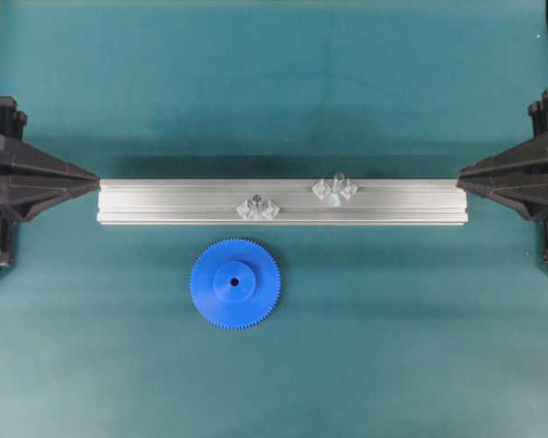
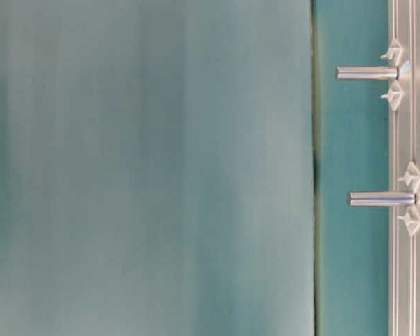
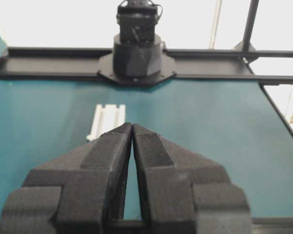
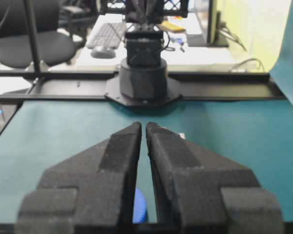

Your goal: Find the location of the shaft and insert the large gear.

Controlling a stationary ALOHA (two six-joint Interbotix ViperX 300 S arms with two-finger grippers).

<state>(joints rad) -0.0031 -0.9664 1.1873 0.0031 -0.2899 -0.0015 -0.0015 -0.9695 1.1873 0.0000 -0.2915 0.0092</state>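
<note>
Two pins stand on a silver rail (image 1: 283,203) across the green table (image 1: 420,347); the shaft (image 1: 338,179) is the paler one, at one o'clock from the large gear (image 1: 235,283), which lies flat just off the rail. Left pincer (image 3: 132,127) and right pincer (image 4: 142,126) are both closed, empty. No writing is readable.

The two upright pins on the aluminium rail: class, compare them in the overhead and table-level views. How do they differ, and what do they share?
The right pin stands on the rail's far strip; the left pin stands on its near strip, closer to the blue gear. The right pin's tip looks pale and clear from above; the left pin's tip looks darker. Both stand upright between two translucent diamond-shaped mounts, and neither carries a gear.
</note>
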